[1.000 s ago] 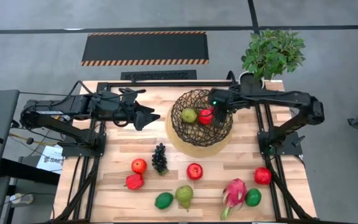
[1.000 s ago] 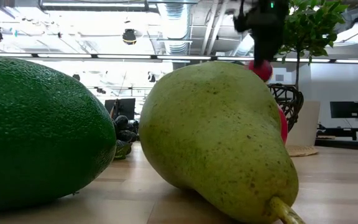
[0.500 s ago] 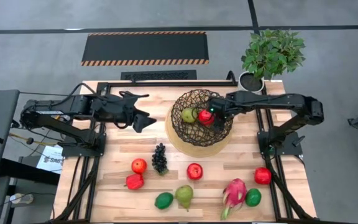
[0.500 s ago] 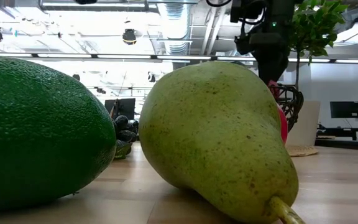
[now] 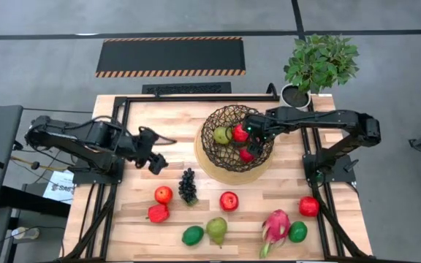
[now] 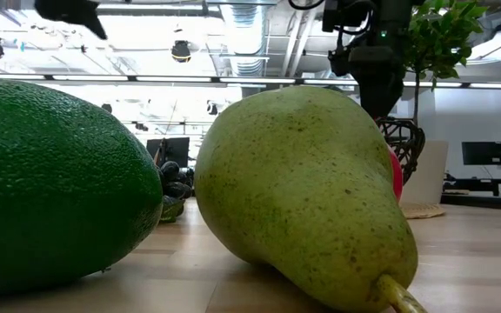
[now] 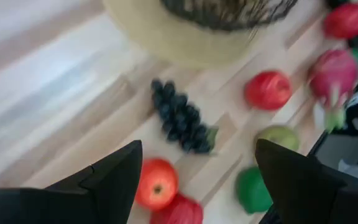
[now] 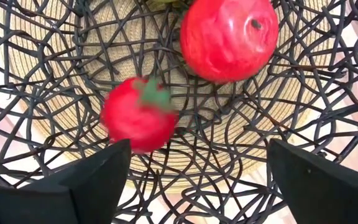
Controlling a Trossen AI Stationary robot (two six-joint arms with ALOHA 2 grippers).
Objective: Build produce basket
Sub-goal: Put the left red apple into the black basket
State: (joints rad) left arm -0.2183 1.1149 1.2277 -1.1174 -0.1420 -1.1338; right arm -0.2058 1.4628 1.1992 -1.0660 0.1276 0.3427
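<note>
Right gripper [image 5: 252,134] over basket [image 5: 212,147], fingers spread, empty; two red fruits [image 8: 140,115] and a pear [image 5: 222,135] inside. Left gripper [image 5: 154,150] open near grapes [image 5: 187,185]. Grapes: likely lumpy, light, slippery; pinch across the bunch's middle.

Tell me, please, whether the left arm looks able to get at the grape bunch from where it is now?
Probably yes. The left gripper hangs open above bare table, and the grape bunch lies close by on the wood with free space around it. The nearest red apple lies apart from it.
</note>
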